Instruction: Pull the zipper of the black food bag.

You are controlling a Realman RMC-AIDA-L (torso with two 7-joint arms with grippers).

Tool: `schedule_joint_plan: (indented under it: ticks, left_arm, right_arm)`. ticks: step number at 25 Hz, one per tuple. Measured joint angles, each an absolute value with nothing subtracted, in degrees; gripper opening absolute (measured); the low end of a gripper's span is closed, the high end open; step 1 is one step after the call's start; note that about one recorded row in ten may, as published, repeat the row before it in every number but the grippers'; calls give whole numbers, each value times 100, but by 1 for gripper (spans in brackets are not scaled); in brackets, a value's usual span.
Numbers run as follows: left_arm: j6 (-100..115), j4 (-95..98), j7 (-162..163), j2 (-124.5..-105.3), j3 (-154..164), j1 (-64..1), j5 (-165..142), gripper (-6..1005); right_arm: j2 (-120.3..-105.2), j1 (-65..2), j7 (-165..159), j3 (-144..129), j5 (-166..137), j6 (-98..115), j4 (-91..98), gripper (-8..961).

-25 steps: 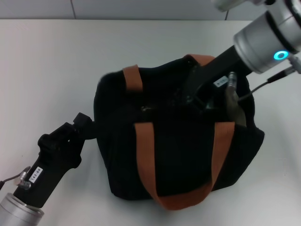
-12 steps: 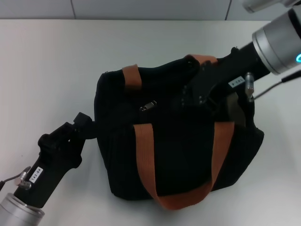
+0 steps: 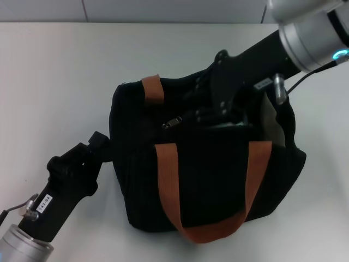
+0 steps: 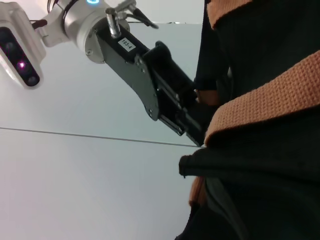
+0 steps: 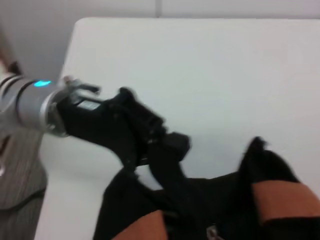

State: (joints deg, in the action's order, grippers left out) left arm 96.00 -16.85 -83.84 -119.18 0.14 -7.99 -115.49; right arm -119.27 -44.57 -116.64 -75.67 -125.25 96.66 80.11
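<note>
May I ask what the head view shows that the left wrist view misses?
Of the two, only the head view shows the zipper and the left claw beside the black food bag. Only the left wrist view shows a white, pink-lit unit. Both show the bag, its orange handles and the right claw at its top.

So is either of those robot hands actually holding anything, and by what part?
The left gripper pinches the black food bag by its side strap. The right gripper is above the zipper; whether it grips anything cannot be told.
</note>
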Motion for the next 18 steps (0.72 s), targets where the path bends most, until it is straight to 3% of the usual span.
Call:
schedule_joint_plan:
  ticks: [8,18]
  left_arm:
    - [9600,-1688,-8385,-11918,23,-816,-11557,22]
    - [9632,-1672,-8385,-11918,26,-803,-11608,22]
  right_arm:
    - [-11932,-4598,-11493,-8075,-12568,9453,7743,295]
    - [-11936,-4698,-11430,-8393,-12644,8904,7478,286]
